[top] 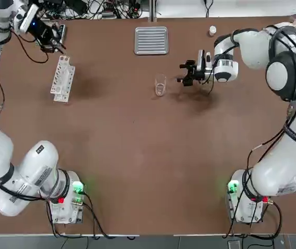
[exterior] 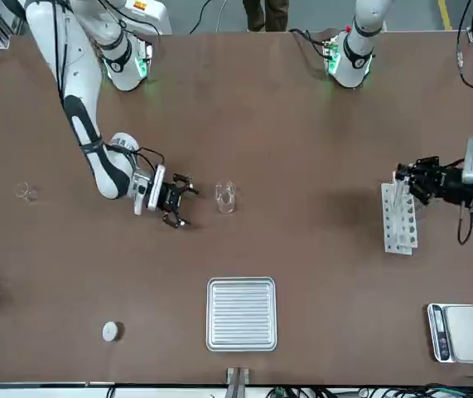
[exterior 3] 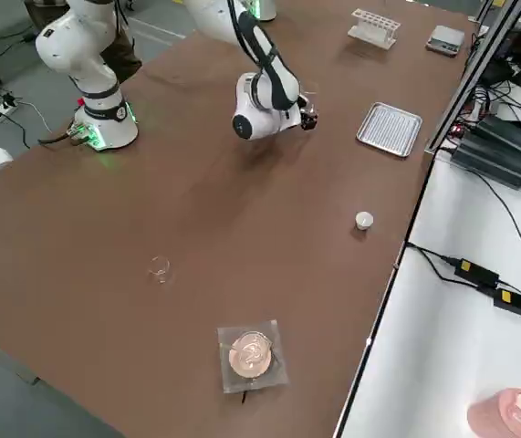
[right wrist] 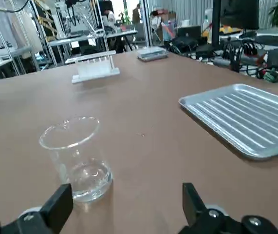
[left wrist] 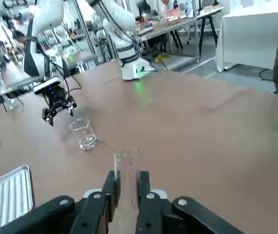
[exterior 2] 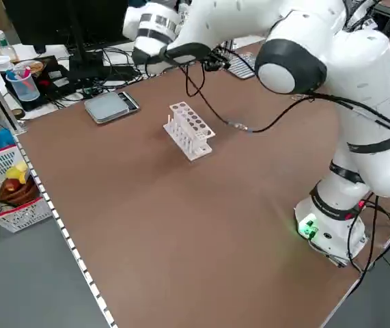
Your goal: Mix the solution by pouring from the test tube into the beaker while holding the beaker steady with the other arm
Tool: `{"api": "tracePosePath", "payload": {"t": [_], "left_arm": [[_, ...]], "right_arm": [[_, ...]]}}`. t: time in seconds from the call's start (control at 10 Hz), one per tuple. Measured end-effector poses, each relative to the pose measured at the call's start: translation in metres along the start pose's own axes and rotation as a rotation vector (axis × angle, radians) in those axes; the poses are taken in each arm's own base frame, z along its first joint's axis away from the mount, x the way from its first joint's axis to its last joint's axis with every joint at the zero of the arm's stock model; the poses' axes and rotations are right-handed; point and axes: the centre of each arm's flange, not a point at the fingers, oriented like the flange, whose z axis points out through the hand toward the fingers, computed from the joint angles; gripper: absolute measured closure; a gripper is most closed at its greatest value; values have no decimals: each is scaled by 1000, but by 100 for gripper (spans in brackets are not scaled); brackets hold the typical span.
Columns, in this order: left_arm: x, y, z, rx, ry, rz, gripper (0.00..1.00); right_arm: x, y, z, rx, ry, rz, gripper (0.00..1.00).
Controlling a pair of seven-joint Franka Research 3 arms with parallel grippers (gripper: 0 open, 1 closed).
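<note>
glass beaker (right wrist: 83,165): upright on the brown surface (top: 122,155), just beside the right hand, with its round rim uncovered.
right hand (right wrist: 128,192): released, fingers spread, right of the beaker and facing it. the beaker sits nearer one fingertip than the other.
left hand (left wrist: 129,179): clenched on the clear tube (left wrist: 126,163), well to the left of the beaker, by the rack (exterior: 398,220).
tube: gripped between the pads, its mouth end standing past them. whether it holds any liquid, i cannot tell.
step in hand: steadying the beaker looks like the next job. centre the open fingers on it first, then slide in level and close softly; a lopsided squeeze could shove or tip the thin glass.
pour: bring the tube over with its mouth up, stop just above the beaker's rim, then tilt slowly. too quick a tilt may spill, and too low a pass may knock the rim.
edges: the tray (top: 151,40) lies beyond the beaker, toward the far edge; the white cap (top: 212,31) lies beyond it and to the right.
open room: bare surface between rack and beaker gives the tube its lane, with plenty more on the beaker's near side.
</note>
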Motion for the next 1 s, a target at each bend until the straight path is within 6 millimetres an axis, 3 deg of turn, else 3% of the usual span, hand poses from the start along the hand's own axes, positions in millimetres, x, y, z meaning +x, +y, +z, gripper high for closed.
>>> {"api": "tracePosePath", "payload": {"t": [0.5,0.7,1.0], "left_arm": [[-38,74,-37,97,122,39,78],[-50,90,-51,158,136,39,78],[-71,96,-48,217,187,29,78]], "right_arm": [[26,29,-48,8,-199,63,1],[51,45,-58,-20,-268,75,1],[100,76,-69,-61,-404,111,0]]}}
